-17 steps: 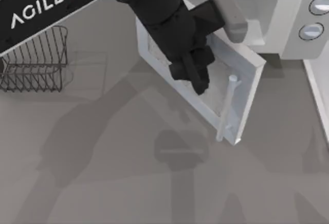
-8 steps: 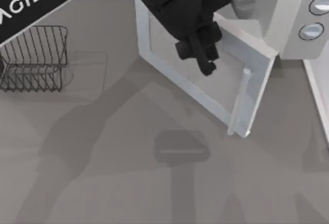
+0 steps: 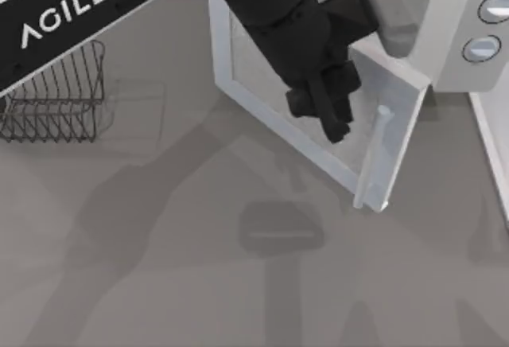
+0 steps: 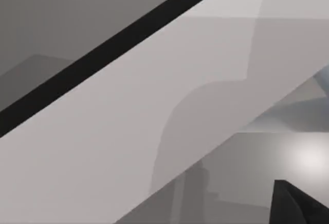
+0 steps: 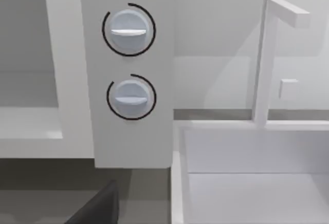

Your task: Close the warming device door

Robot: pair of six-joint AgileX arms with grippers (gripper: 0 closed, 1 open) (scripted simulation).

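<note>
- Left gripper (image 3: 338, 128) low over the outer face of the door (image 3: 262, 84), black fingers pointed toward the bar handle (image 3: 372, 156); tip just beside the handle's upper post; contact with panel or handle not resolvable from the top view
- Finger opening: cannot tell; fingers read as one dark mass from above, nothing seen held between them
- Left arm (image 3: 71, 5) long, black, with white "AGILE X" lettering, entering from the top view's upper left and crossing the door's window
- Door partly open, standing at an angle out from the warming device (image 3: 457, 13), free edge with the handle swung toward the table's right-centre; white matte frame, greyish translucent window, pale cylindrical handle on short posts
- Warming device at top right of the table (image 3: 159, 267): white, boxy, pale inner cavity visible behind the door; two round grey knobs (image 5: 128, 29) stacked on its side panel, each with a flat bar grip and a dark arc ring
- Left wrist view: broad pale flat surfaces crossed by a dark diagonal band; black fingertip (image 4: 300, 206) at one corner
- Right wrist view: knob panel straight ahead, white tray-like structure (image 5: 252, 152) with thin upright post beside it
- Dark wire rack (image 3: 56, 92) at the table's left, well apart from the door; thin bent wires, basket shape
- Table surface smooth, matte grey, with soft shadows
</note>
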